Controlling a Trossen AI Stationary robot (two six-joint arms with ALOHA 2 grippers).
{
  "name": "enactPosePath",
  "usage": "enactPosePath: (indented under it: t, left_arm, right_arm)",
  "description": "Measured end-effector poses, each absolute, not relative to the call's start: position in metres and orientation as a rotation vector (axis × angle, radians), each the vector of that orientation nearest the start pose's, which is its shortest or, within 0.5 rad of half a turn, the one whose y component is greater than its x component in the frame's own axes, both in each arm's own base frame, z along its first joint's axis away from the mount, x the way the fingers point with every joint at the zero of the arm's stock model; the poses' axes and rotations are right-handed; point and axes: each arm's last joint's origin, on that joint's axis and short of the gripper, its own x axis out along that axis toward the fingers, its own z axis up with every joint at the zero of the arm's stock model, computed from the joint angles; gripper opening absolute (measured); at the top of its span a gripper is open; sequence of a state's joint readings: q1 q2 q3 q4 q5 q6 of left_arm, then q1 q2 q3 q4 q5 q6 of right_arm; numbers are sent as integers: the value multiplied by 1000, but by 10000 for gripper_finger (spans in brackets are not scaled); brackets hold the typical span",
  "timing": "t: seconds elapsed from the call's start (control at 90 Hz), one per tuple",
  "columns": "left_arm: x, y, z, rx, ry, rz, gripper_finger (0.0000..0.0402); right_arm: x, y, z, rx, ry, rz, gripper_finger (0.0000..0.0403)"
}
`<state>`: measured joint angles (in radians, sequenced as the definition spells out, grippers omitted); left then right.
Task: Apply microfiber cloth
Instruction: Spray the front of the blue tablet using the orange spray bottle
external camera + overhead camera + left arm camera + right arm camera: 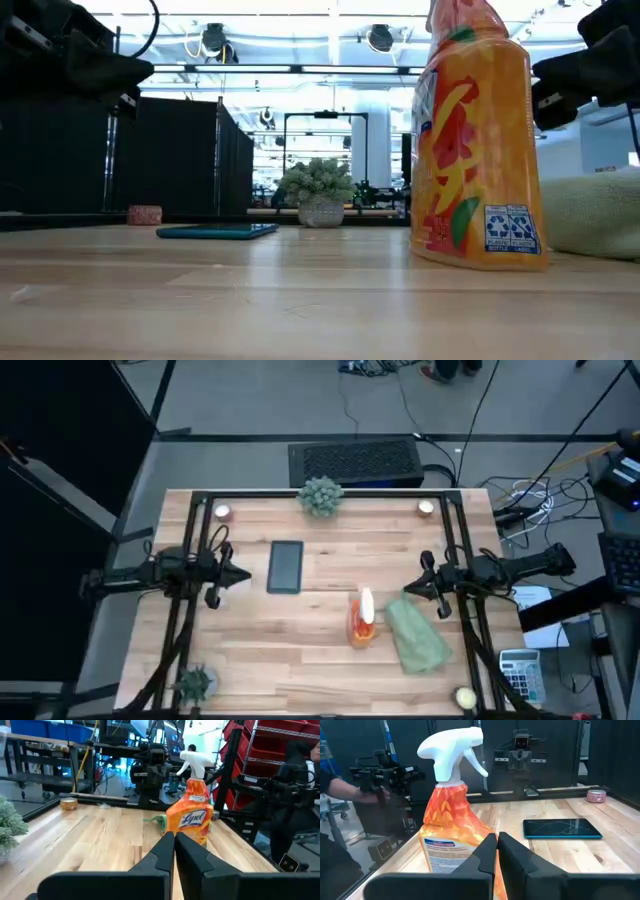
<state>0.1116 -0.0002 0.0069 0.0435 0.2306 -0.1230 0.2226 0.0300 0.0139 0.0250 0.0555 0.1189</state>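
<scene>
The pale green cloth (416,636) lies flat on the wooden tabletop (300,630), just beside the orange spray bottle (362,620) on the side toward the right arm. In the low view a folded edge of the cloth (590,215) shows behind the bottle (478,140), and nothing grips it.

The right tool (408,589) hovers above the tabletop near the corner of the cloth that lies farthest from the front edge, not touching it. In the right wrist view its two dark fingers (487,852) are pressed together, holding nothing, and point toward the bottle (451,815).

The left tool (247,574) waits well apart from the bottle, on the far side of the black phone (286,566), with its tip just beside the phone's edge. Its fingers (166,851) are also pressed together and empty.

The phone lies flat between the left tool and the bottle. A small potted plant (320,495) stands at the back edge of the tabletop, beyond the phone, and another small plant (194,683) sits at the front corner on the left arm's side.
</scene>
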Motion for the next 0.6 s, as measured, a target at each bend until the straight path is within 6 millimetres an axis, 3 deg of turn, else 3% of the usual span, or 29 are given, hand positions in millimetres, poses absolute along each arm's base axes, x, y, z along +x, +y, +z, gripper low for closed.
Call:
enactPosePath:
  t: [0.278,0.456,0.6]
  left_arm:
    - [97,4,170,-123,-42,-123,0]
    - [97,5,170,-399,-34,-98,0]
    - [97,5,170,-480,-30,-96,0]
  right_arm:
    - [97,20,168,120,2,167,4]
    - [97,20,168,120,1,167,4]
    - [97,20,168,120,1,167,4]
